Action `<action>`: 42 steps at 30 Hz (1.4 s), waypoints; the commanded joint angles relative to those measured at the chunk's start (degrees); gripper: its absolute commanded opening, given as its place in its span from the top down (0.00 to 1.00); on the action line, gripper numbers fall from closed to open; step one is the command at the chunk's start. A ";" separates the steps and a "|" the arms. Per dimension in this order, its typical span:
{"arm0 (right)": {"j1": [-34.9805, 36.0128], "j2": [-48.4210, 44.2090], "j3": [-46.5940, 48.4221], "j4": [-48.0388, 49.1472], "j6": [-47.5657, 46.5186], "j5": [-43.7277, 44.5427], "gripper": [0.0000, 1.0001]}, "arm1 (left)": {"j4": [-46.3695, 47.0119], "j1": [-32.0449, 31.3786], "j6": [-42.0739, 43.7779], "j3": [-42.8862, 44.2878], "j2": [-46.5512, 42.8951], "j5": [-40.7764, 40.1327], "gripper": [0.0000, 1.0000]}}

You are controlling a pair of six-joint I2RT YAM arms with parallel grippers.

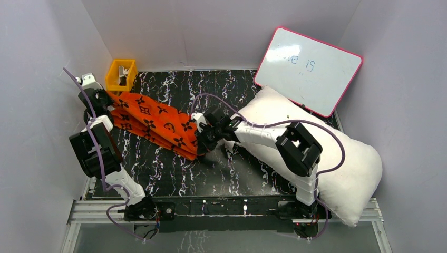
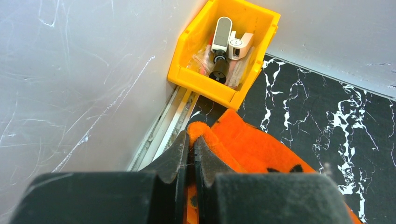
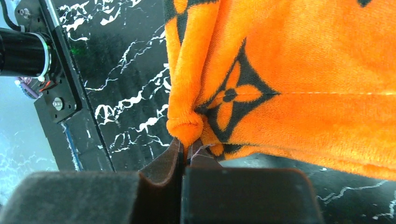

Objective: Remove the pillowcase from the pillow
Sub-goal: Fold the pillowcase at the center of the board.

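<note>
The orange pillowcase (image 1: 153,124) with black motifs hangs stretched in a band between my two grippers, off the pillow. My left gripper (image 1: 108,100) is shut on its far left end near the left wall; in the left wrist view the gripper (image 2: 191,140) pinches an orange fold (image 2: 261,149). My right gripper (image 1: 203,141) is shut on the other end at mid-table; in the right wrist view the gripper (image 3: 185,147) clamps a bunched corner (image 3: 280,84). The white pillow (image 1: 337,158) lies bare on the right, under my right arm.
A yellow bin (image 1: 121,75) with small parts stands in the back left corner, also in the left wrist view (image 2: 224,51). A pink-framed whiteboard (image 1: 308,68) leans at the back right. Grey walls enclose the black marbled table (image 1: 174,174).
</note>
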 commanded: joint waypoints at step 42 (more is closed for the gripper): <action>-6.69 2.37 15.18 2.02 10.34 -2.02 0.07 | 11.76 1.06 -3.26 0.98 -1.36 0.54 1.00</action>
